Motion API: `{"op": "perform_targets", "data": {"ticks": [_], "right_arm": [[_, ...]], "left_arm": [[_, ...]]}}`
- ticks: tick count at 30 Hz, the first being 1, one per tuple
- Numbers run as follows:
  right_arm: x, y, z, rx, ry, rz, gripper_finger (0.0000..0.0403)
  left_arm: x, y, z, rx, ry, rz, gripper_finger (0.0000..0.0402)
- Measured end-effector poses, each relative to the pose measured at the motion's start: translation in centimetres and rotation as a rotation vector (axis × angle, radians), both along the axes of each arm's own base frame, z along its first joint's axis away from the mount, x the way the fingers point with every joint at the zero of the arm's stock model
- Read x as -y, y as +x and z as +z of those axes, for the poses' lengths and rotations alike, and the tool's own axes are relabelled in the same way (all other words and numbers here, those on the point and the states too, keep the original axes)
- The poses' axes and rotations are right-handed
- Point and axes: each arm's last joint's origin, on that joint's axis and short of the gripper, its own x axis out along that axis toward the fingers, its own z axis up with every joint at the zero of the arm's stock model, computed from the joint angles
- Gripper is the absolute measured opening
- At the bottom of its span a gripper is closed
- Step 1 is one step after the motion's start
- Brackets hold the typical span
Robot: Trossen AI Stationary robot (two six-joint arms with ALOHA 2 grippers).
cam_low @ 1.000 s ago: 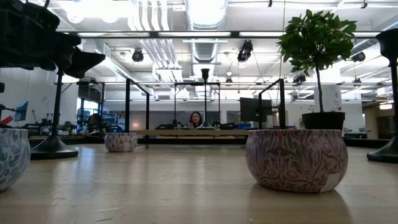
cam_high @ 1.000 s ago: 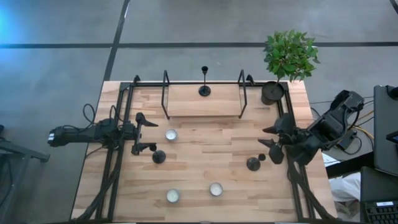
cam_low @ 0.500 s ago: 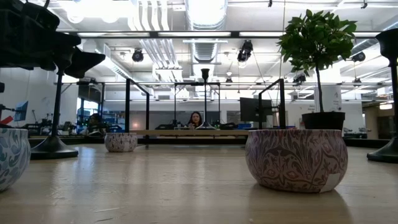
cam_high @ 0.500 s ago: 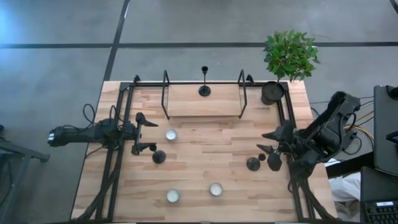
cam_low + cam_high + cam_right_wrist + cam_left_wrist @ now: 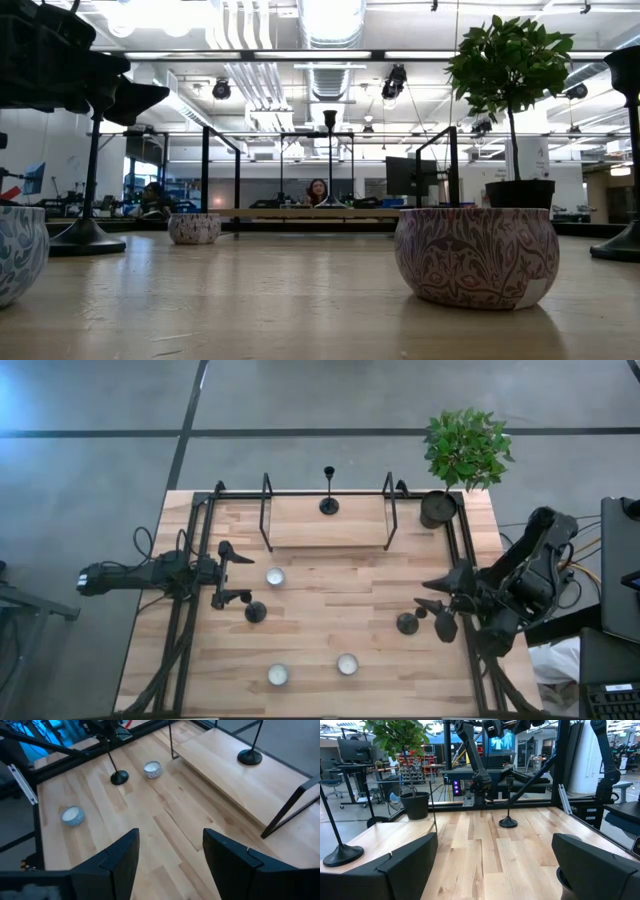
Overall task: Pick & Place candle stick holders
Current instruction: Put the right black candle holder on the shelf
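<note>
Pale wood planks make the table, with a raised wooden shelf on black legs along its far edge. Three black holders are in the high view: one upright on the shelf, one on the table just beside the left gripper, and one just beside the right gripper. Three small patterned candle cups are also there: one near the left gripper and two along the near edge. A potted plant sits at the far right corner.

The left gripper rests over the table's left side with its fingers spread wide and nothing between them. The right gripper hovers over the right side, fingers apart with bare wood showing in the gap, and holds nothing.

The low view shows what the high view cannot: the cups' patterned sides, with one cup looming large, and a person seated in the room behind. The left wrist view looks across at the right-side holder and the right arm behind it. The right wrist view takes in the left-side holder, two cups and the shelf holder.
</note>
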Motion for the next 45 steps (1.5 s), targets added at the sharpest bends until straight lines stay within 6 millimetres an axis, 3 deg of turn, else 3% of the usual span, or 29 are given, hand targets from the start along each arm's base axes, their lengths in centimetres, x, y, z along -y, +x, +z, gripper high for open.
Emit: {"op": "perform_targets", "data": {"ticks": [22, 28, 35, 45], "right_arm": [[-5.7, -1.0, -0.6, -0.039, 0.133, 0.085, 0.0043], [-7.8, -1.8, -2.2, -0.105, 0.177, 0.068, 0.0012], [-9.9, -3.3, -4.3, -0.128, 0.215, -0.021, 0.0008], [-12.7, -2.9, -9.0, -0.259, 0.012, -0.075, 0.0008]], "left_arm": [[0.0, 0.0, 0.0, 0.0, 0.0, 0.0, 0.0399], [0.0, 0.0, 0.0, 0.0, 0.0, 0.001, 0.0399], [0.0, 0.0, 0.0, 0.0, 0.0, 0.001, 0.0399], [0.0, 0.0, 0.0, 0.0, 0.0, 0.001, 0.0399]]}}
